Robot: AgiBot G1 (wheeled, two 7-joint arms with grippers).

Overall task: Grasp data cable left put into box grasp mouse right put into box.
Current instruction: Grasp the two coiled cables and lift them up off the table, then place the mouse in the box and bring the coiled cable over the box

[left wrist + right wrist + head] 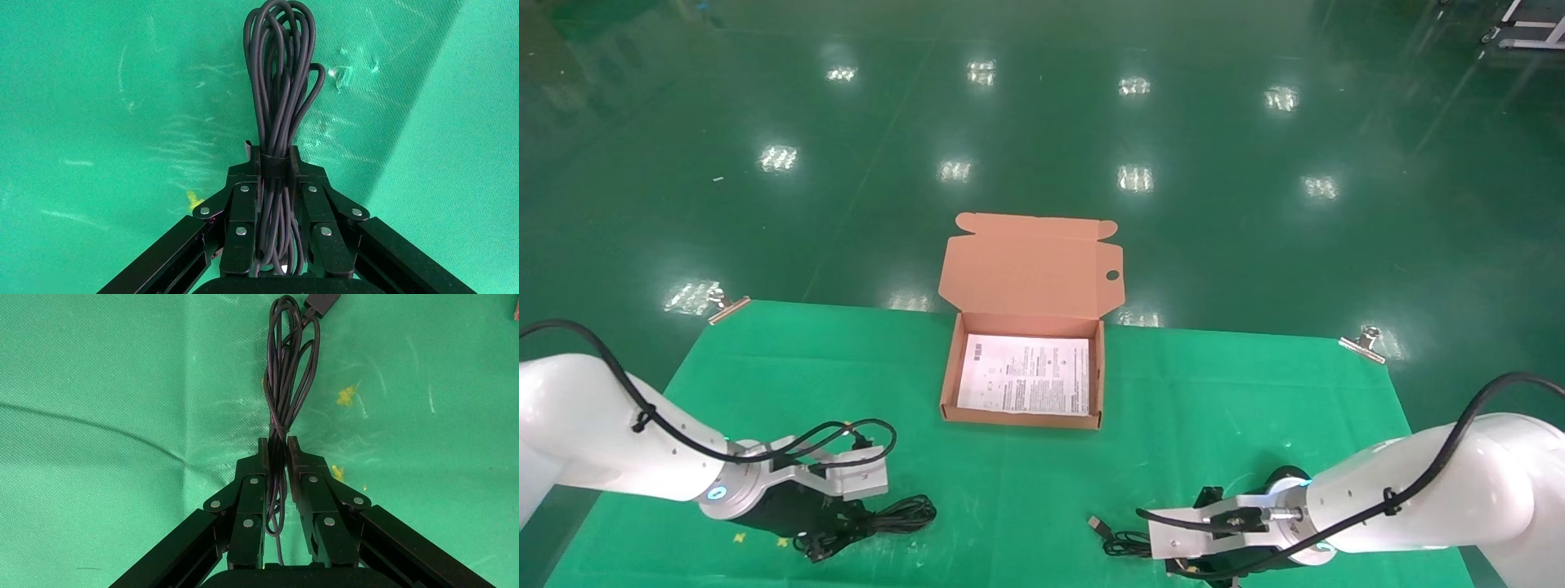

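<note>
Clamping the data cable (278,92) at its middle, my left gripper (275,164) sits low over the green cloth (1026,490) at the near left, fingers pressed on the bundle. My right gripper (278,454), near right, is pinched on the thin cord (291,361) of the mouse; the mouse body seems hidden beneath my wrist. Farther back between both arms, the box (950,384) lies open with a white sheet (1026,374) inside.

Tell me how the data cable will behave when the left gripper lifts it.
The data cable looks floppy: its free loops will probably droop. A band at the middle should keep the bundle together. The left gripper has its jaws shut on that banded middle, so slipping seems unlikely.
</note>
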